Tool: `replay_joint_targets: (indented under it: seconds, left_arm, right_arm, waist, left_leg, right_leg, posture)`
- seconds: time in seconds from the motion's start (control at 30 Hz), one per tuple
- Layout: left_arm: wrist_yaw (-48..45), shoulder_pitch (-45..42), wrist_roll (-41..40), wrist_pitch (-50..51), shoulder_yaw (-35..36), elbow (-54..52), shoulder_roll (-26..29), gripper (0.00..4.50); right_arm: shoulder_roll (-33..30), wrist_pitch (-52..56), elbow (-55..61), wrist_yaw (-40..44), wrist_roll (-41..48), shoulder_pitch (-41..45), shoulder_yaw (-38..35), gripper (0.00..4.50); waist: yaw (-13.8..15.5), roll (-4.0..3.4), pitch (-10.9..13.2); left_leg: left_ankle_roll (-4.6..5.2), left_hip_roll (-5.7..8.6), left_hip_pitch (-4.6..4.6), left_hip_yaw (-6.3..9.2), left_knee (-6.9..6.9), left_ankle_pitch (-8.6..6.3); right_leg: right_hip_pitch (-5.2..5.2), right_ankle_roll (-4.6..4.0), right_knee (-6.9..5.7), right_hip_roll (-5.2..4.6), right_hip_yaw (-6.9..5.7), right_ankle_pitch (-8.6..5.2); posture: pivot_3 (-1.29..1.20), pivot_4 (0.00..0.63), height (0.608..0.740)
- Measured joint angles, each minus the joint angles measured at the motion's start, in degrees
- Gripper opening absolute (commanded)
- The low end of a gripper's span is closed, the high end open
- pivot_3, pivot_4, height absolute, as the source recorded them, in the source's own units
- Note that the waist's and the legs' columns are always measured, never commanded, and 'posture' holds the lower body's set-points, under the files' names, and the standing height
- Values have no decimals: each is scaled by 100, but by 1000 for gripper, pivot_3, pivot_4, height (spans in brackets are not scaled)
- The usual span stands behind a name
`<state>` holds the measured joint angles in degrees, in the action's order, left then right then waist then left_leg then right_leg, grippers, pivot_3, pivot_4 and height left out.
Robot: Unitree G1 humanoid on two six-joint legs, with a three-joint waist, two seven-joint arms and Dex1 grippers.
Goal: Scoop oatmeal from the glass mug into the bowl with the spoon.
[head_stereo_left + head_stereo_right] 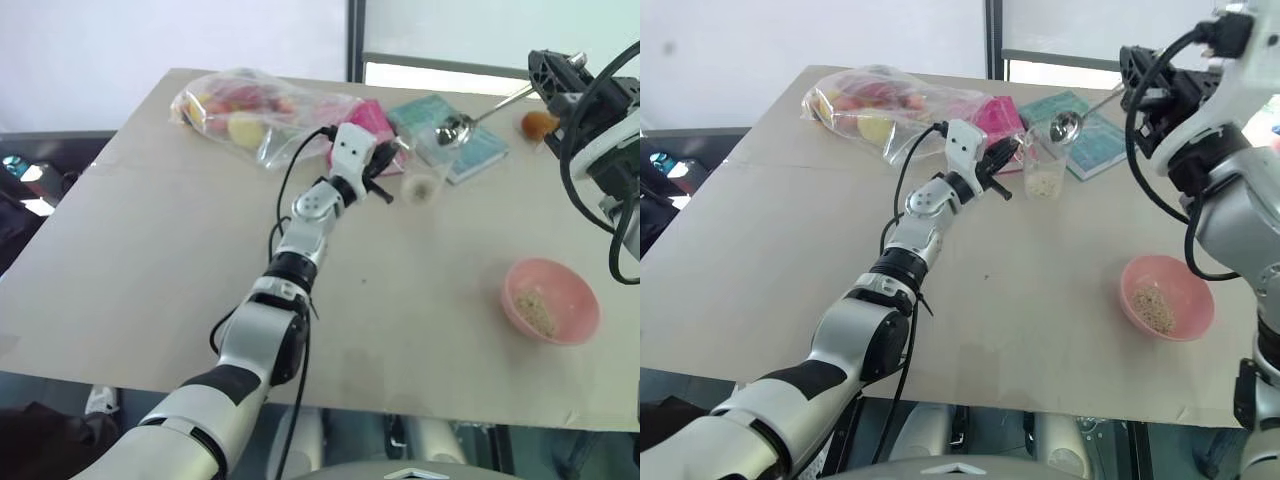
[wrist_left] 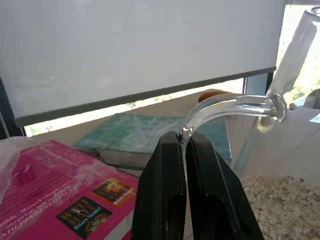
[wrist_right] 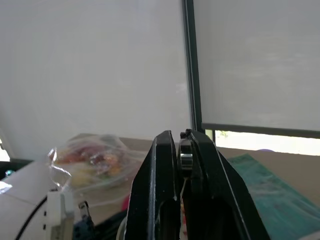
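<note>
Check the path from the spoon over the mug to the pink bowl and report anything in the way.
Nothing visible blocks it. The spoon, held by the right gripper, hangs above the glass mug; only bare table lies between mug and bowl.

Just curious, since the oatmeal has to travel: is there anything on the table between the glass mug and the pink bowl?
No. Between the glass mug and the bowl the head views show only bare table.

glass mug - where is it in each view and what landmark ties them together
Left eye: glass mug upper middle, by the left claw.
Right eye: upper middle, beside the teal book.
Left wrist: its handle pinched in the claw.
Right wrist: can't make it out.
Shared landmark: the teal book.
</note>
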<state>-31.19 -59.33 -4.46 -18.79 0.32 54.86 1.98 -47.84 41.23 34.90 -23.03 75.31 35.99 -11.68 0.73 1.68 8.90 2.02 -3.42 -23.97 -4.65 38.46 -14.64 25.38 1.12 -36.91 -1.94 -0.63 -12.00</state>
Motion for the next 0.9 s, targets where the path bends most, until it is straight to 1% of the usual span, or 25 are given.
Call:
replay_joint_targets:
  seconds: [0.4,0.67,0.87,0.9]
  left_arm:
    - [-30,192,97,-170,-166,-498,-38,51]
    - [-35,253,99,-171,-264,-702,-41,51]
    - [-109,387,102,-222,-345,-868,-91,51]
    - [-134,402,107,-279,-400,-963,-121,51]
  right_arm:
    - [14,450,25,644,-835,-67,358,0]
    - [138,651,68,901,-1310,-67,497,0]
    - [217,853,224,1074,-1785,-179,761,0]
    - [250,882,272,1132,-1969,-181,857,0]
  waist:
    - [2,0,0]
    - [-1,0,0]
    - [0,0,0]
    - [-2,-1,0]
  left_leg:
    - [0,0,0,-1,1,0]
    - [0,0,0,-1,1,0]
    - [0,0,0,-1,3,0]
    - [0,0,0,-1,3,0]
  right_leg:
    - [0,0,-1,0,1,0]
    - [1,0,-2,0,1,0]
    - [1,0,-2,0,1,0]
    - [1,1,-2,0,1,0]
  posture:
    - [0,150,740]
    - [0,150,740]
    - [0,150,740]
    - [0,150,740]
